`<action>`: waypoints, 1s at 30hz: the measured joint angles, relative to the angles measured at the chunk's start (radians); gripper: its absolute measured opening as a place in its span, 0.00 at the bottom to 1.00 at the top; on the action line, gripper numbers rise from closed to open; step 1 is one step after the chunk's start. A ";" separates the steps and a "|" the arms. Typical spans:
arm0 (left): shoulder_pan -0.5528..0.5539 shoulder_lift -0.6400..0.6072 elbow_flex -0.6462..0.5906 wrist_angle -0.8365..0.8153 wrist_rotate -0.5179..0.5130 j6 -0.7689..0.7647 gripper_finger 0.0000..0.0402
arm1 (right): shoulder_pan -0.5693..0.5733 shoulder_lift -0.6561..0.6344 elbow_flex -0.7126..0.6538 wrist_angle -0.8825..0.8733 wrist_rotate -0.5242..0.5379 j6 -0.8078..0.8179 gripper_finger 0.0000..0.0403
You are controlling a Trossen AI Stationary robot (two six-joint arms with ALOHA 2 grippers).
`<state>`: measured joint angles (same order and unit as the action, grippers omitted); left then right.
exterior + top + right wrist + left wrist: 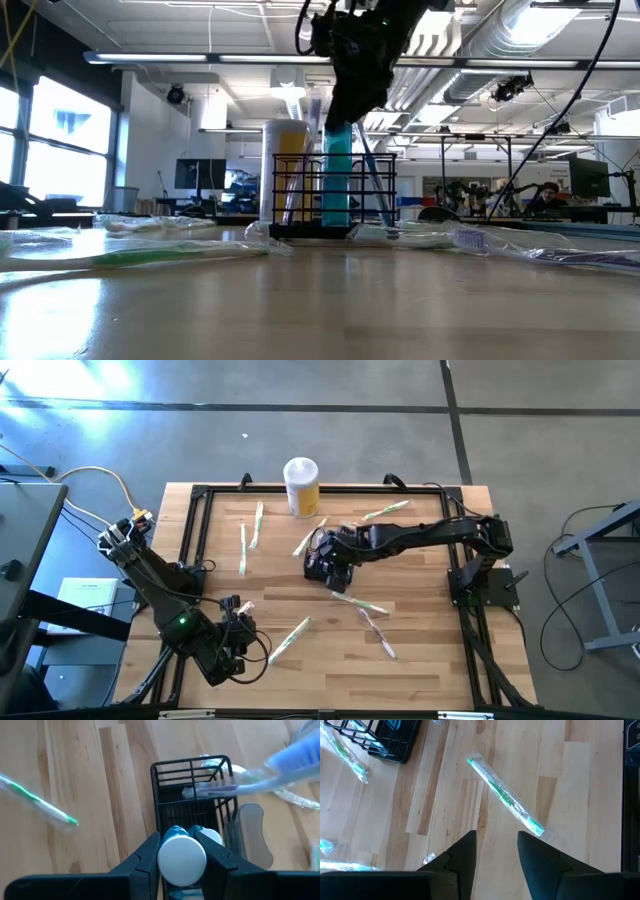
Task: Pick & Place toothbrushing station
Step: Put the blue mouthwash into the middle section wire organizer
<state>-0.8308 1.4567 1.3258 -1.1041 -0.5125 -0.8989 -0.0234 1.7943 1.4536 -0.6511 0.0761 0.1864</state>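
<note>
The toothbrushing station is a small black wire-mesh basket near the table's middle. My right gripper hangs directly over it, shut on an upright teal tube with a white cap. The tube reaches down inside the basket. A blue wrapped toothbrush leans out of the basket. My left gripper is open and holds nothing; it hovers near the front left, just short of a green wrapped toothbrush.
A tall yellow-and-white canister stands behind the basket. Several wrapped toothbrushes lie scattered on the wooden table, such as one near the left gripper and one in front of the basket. A black frame borders the table.
</note>
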 joint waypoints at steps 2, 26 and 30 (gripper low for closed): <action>0.000 0.000 0.000 0.000 0.000 0.000 0.34 | -0.003 0.005 0.001 0.012 -0.001 0.000 0.21; 0.000 0.000 0.000 -0.002 -0.006 -0.001 0.34 | -0.026 0.012 0.000 0.004 -0.053 0.000 0.21; 0.000 0.000 0.000 -0.002 -0.006 -0.005 0.34 | -0.025 0.012 0.000 0.004 -0.053 0.000 0.21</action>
<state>-0.8303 1.4570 1.3258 -1.1065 -0.5186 -0.9035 -0.0487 1.8061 1.4540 -0.6476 0.0227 0.1860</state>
